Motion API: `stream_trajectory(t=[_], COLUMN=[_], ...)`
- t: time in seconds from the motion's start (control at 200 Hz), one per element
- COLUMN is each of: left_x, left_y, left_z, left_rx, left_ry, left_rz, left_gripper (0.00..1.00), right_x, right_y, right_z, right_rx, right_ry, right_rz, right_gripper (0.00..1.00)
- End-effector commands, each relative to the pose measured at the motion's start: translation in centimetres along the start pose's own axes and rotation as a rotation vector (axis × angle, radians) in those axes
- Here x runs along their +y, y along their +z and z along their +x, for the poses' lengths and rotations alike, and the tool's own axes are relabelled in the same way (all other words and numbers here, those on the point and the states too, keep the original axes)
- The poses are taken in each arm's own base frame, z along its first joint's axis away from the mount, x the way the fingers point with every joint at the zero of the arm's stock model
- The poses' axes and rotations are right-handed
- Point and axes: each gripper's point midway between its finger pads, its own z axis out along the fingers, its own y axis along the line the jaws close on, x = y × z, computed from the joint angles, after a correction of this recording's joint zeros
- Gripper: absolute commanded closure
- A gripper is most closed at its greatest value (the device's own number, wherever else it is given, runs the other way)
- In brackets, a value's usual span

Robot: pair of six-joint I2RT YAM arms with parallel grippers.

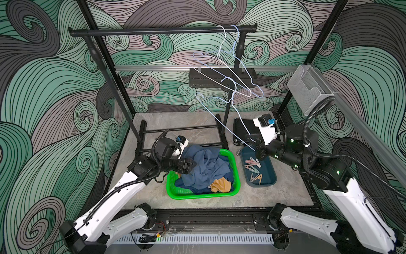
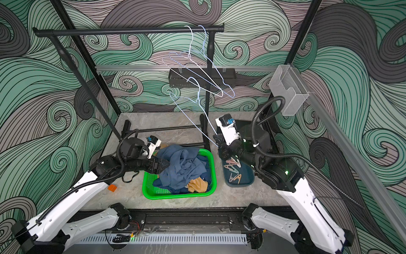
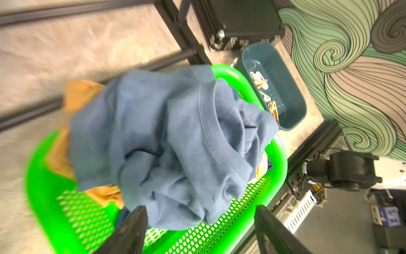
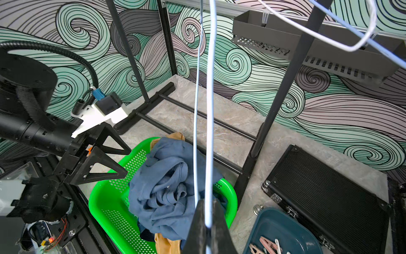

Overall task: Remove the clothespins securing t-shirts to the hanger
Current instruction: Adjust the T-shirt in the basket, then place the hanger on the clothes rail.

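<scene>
Left gripper (image 3: 200, 209): jaws wide apart and holding nothing, at 9 o'clock of the green basket (image 1: 197, 196) in both top views.
Right gripper (image 4: 207, 228): jaws pinched on the wire of a pale blue hanger (image 4: 210, 110), above the far end of the teal tray (image 1: 270, 182).
T-shirts: the blue shirt (image 1: 208, 167) is heaped in the basket above a mustard one (image 1: 220, 184) and a darker fold; it looks blurred in the left wrist view.
Clothespins (image 1: 254, 170): loose in the tray, at 3 o'clock of the basket; none can be seen on any hanger.
Other hangers (image 4: 351, 48): bare, hooked on the rail (image 1: 153, 31).
Stage (judged): the unpinning looks finished; only the held hanger is left to put away.
Risk 1: the thin wire may twist or slip in the narrow pinch.
Risk 2: swinging the hanger may snag it on the rack upright or on the hung hangers, which stand close by at 12 o'clock.
Risk 3: the left jaws may catch a fold on pulling back and drag cloth over the rim.
Edges: the blue shirt rides above the basket rim at 11 o'clock; basket and tray are just beside each other.
Open room: bare table at 6 o'clock of the basket and between the rack's foot bars at 12.
</scene>
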Motion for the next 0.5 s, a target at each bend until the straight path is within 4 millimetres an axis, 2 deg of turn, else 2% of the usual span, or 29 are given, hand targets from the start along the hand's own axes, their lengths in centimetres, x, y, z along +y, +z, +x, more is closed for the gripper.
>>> stream_trajectory(t=[0.0, 0.125, 0.245, 0.495], left_x=[1.6, 1.2, 0.4, 0.8], left_y=[-1.8, -2.2, -1.5, -1.3], left_z=[-0.1, -0.5, -0.7, -1.3], left_rx=[0.004, -0.011, -0.037, -0.081], left_ry=[0.033, 0.037, 0.033, 0.045], left_rz=[-0.110, -0.092, -0.039, -0.051], left_gripper=[0.22, 0.22, 0.22, 0.21], right_x=[-0.6, -0.4, -0.3, -0.1], right_y=[1.0, 2.7, 4.1, 6.5], right_z=[-1.9, -4.2, -7.1, -13.1], right_rx=[-0.042, -0.069, -0.130, -0.276], right_ry=[0.051, 0.084, 0.103, 0.131], right_rz=[0.065, 0.080, 0.097, 0.110], right_gripper=[1.00, 1.00, 1.00, 1.00])
